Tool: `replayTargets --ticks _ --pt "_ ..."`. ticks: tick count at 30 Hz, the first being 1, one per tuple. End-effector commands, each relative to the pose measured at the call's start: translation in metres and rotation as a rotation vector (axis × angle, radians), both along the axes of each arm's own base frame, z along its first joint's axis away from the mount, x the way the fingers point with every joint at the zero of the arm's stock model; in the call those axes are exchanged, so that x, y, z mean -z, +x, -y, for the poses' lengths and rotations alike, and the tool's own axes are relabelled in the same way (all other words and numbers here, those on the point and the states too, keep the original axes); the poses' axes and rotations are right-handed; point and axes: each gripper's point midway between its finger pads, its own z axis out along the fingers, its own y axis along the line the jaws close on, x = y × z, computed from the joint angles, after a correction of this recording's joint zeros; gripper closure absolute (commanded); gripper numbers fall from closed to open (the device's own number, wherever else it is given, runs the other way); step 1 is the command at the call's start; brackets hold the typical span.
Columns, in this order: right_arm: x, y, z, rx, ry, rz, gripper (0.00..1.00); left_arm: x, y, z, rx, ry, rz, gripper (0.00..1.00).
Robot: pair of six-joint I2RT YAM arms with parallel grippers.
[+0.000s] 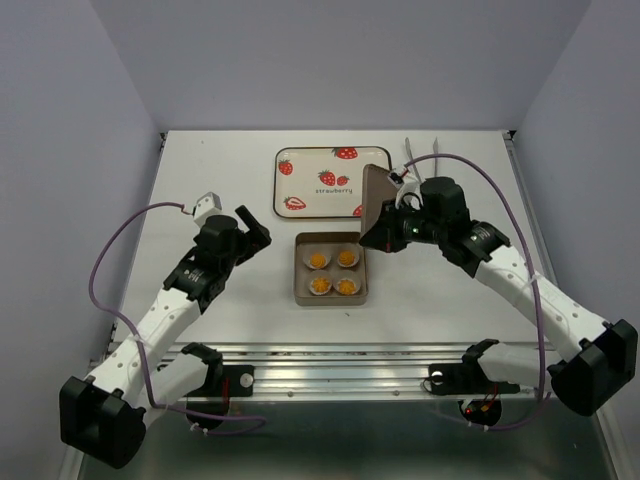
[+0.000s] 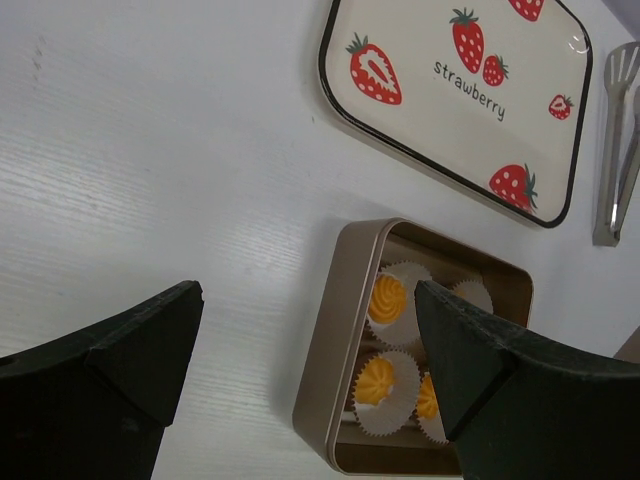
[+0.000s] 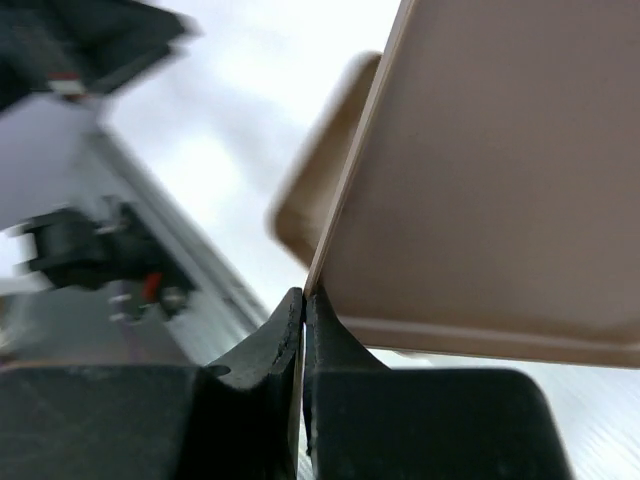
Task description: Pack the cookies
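Inside the tin (image 1: 330,302), the four cookies (image 1: 347,258) sit two by two, each in a white paper cup (image 2: 388,420). The tin rests flat on the worktop (image 1: 220,170), just ahead of the left claw (image 1: 255,228) and a little to its right. That claw hangs with its fingers (image 2: 130,360) spread wide and grips nothing. The right claw (image 3: 303,300) is pinched tight on the edge of the tan lid (image 1: 377,200). The lid stands tilted above this claw, over the tin's far right corner. Beyond both claws a strawberry-print tray (image 1: 320,165) lies on the worktop behind the tin. A pair of metal tongs (image 2: 612,170) lies just past the tray, on the right claw's side.
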Motion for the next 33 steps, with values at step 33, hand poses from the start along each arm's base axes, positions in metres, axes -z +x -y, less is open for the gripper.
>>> replayTargets --ticks 33 --pt "-0.086 -0.089 -0.041 -0.401 0.911 -0.06 0.99 -0.051 -0.007 0.004 0.062 -0.021 0.123 0.01"
